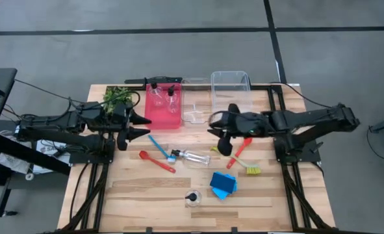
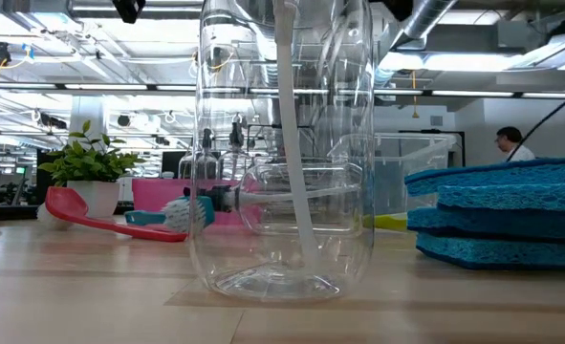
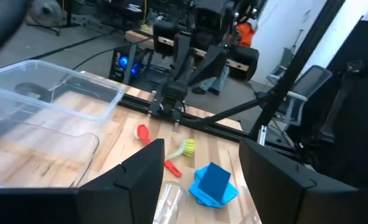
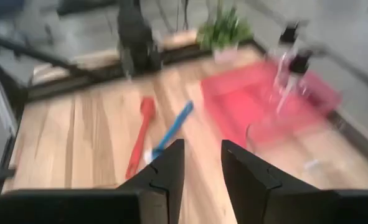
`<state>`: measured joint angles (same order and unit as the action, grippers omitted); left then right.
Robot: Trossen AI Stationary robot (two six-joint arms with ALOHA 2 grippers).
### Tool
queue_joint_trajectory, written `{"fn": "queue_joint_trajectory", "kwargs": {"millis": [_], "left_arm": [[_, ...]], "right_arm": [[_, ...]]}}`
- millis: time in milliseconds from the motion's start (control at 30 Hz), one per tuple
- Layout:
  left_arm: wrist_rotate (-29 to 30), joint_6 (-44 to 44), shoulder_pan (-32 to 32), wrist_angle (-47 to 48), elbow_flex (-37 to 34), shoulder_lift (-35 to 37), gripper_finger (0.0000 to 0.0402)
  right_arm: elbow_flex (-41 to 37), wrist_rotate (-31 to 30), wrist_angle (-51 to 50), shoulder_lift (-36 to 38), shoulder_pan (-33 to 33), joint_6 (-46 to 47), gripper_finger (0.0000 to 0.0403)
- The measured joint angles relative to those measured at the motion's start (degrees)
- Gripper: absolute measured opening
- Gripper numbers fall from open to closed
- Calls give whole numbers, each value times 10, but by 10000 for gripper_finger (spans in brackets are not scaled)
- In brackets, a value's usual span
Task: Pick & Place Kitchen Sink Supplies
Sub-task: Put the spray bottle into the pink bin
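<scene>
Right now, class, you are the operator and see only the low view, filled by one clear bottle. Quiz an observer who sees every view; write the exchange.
Operator: Where are the end effectors?
Observer: The left end effector hovers open beside the red bin, holding nothing.
Operator: And the right?
Observer: The right end effector hangs over the table near the lying bottle and the red-handled brush.

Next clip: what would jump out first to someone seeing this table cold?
The red bin at the back of the table, with two clear bottles standing in it, draws the eye first. Next come the stacked blue sponges near the front, beside a lone upright bottle. Both arms hover mid-table; the right claw hangs behind the red-handled brush.
</scene>
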<state>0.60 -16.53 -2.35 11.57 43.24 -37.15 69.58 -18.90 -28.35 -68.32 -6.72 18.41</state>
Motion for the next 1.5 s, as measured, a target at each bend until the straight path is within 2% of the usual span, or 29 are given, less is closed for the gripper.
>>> {"fn": "queue_joint_trajectory", "kwargs": {"millis": [133, 267, 367, 633, 800, 1033, 1167, 1500], "left_arm": [[-14, 0, 0, 0, 0, 0, 210], [-16, 0, 0, 0, 0, 0, 210], [-16, 0, 0, 0, 0, 0, 210], [-16, 0, 0, 0, 0, 0, 210], [-19, 0, 0, 0, 0, 0, 210], [-41, 0, 0, 0, 0, 0, 210], [-41, 0, 0, 0, 0, 0, 210], [-41, 0, 0, 0, 0, 0, 210]], "right_arm": [[82, 58, -116, -63, 14, 16, 102], [133, 114, -173, -115, 21, 16, 116], [152, 146, -182, -144, 18, 9, 134], [157, 175, -182, -211, 11, 2, 210], [158, 176, -181, -253, -1, -8, 258], [158, 174, -179, -308, -22, -5, 302], [158, 170, -179, -333, -28, 0, 318], [158, 130, -179, -332, -21, 11, 338]]}}
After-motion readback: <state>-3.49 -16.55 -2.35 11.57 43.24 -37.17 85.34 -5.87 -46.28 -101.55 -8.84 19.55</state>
